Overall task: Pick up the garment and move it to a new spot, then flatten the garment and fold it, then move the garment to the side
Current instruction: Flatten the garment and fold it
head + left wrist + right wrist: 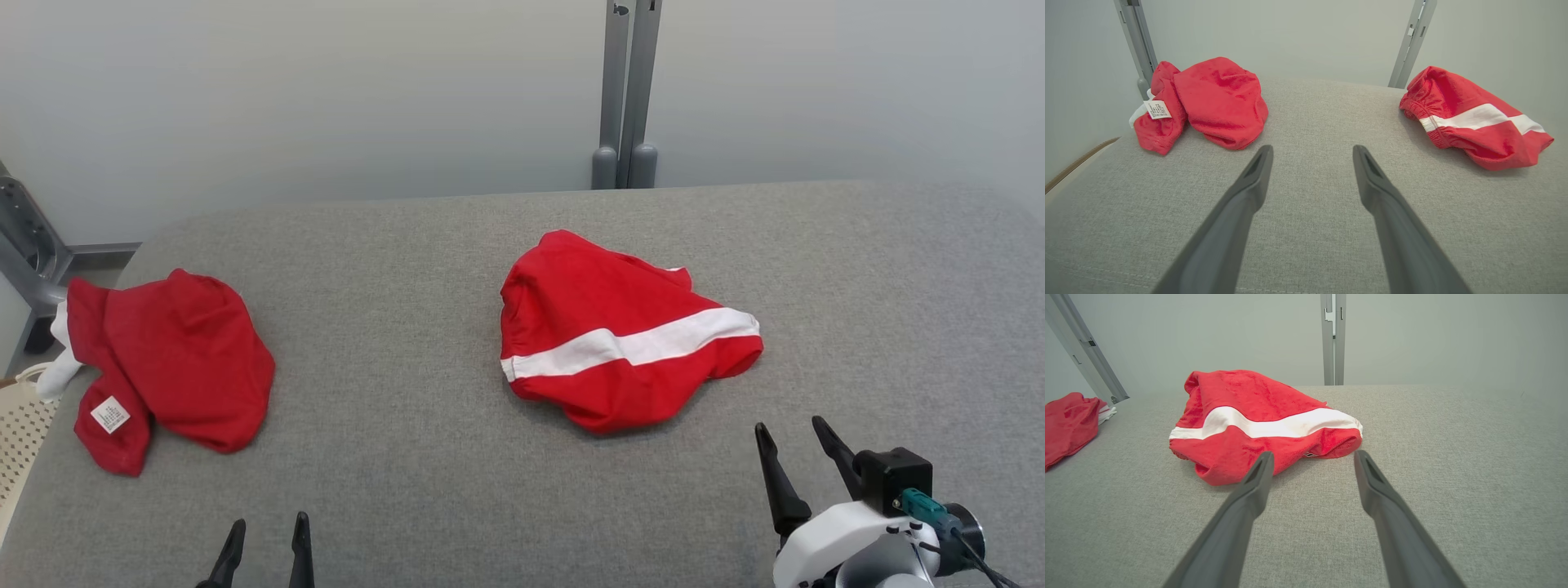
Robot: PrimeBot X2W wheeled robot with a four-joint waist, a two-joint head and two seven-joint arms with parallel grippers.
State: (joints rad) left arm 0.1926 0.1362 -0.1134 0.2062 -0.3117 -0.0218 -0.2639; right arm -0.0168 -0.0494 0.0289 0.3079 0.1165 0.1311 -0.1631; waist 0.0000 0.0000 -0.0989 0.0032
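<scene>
Hovering Low With Both Grippers Spread, Striped Garment Mid-Table

Reading the head view from 9 o'clock: a plain red garment [175,359] bunched hard against the left edge of the grey padded table [457,506], white label [110,414] turned up, a white scrap hanging past the rim just beside a pale perforated basket [20,433]. Tight on that side.

Moving to 7 o'clock: the left gripper [270,519], fingers spread apart and pinching nothing, bare grey cloth ahead. Seen from the left wrist, that left gripper [1312,149] with the plain red garment [1216,102] at 11 o'clock and the striped garment [1474,122] at 2 o'clock, both well apart from the tips.

Crossing a wide open strip between the two heaps.

Reaching the middle, a touch toward 1 o'clock: the striped garment [604,327], red with one white band, crumpled, lying free on the table and well clear of every edge.

Ending at 5 o'clock: the right gripper [789,424], also spread and empty, tips near the striped garment's lower right hem but apart from it. Seen from the right wrist, the right gripper [1313,453] pointing at that hem at 12 o'clock.

Toward 3 o'clock, broad bare table out to the rounded right edge. At 12 o'clock, behind the far edge, a grey upright post [626,90].
</scene>
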